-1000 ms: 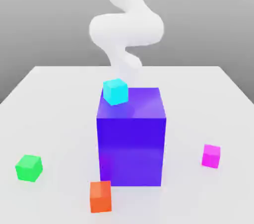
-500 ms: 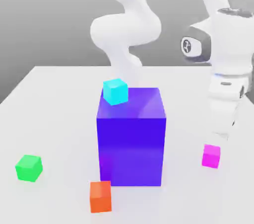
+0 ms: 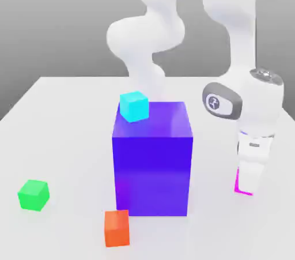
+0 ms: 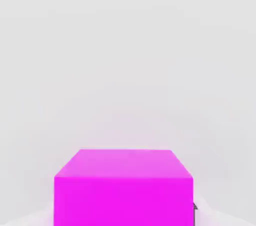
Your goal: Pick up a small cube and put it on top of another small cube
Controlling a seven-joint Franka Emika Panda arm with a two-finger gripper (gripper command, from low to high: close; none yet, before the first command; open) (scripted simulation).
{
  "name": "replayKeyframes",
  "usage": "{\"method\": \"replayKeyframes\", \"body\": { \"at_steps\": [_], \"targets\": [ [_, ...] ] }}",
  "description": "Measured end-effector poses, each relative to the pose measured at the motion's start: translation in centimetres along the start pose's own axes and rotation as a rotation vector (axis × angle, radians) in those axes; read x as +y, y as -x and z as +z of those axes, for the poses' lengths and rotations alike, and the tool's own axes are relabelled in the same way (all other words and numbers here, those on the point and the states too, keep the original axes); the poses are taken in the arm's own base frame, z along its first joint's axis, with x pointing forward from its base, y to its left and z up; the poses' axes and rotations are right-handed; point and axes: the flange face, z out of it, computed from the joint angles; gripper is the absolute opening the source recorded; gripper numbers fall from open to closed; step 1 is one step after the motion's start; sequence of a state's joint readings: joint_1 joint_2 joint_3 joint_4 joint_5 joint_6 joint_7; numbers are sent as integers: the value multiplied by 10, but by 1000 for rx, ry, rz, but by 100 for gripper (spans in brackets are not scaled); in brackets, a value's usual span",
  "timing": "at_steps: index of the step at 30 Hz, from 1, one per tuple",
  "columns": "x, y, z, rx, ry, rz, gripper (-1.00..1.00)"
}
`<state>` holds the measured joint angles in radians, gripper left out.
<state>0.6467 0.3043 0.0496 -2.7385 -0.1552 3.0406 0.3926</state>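
Note:
The small magenta cube [image 3: 236, 184] rests on the white table [image 3: 63, 132] at the exterior view's right, with just a sliver of it showing beside my gripper [image 3: 249, 187], which has come down over it. Seen from the hand view, the magenta cube [image 4: 123, 190] is very close and large, sitting on the table. Near the front at the exterior view's left, the small green cube [image 3: 33, 195] sits on the table, far from my gripper.
A big blue-violet block [image 3: 152, 164] stands mid-table between the two cubes, with a cyan small cube [image 3: 134, 106] on its top far corner. An orange-red small cube [image 3: 117, 228] lies in front of the block.
The arm has swung in from above and lowered; my gripper went from high over the table to down over the magenta cube. No cube has shifted.

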Motion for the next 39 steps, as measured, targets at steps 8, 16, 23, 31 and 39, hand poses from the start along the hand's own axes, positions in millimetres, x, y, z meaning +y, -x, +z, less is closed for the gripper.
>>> {"method": "replayKeyframes", "body": {
  "at_steps": [8,16,23,31,39],
  "targets": [
    [-4,-14,-70,32,-13,-18,-100],
    [129,-94,-128,167,-13,43,-100],
    [297,-87,-164,221,45,130,-100],
    [477,81,-145,99,63,378,-100],
    [503,184,-100,5,6,488,-100]
  ]
}}
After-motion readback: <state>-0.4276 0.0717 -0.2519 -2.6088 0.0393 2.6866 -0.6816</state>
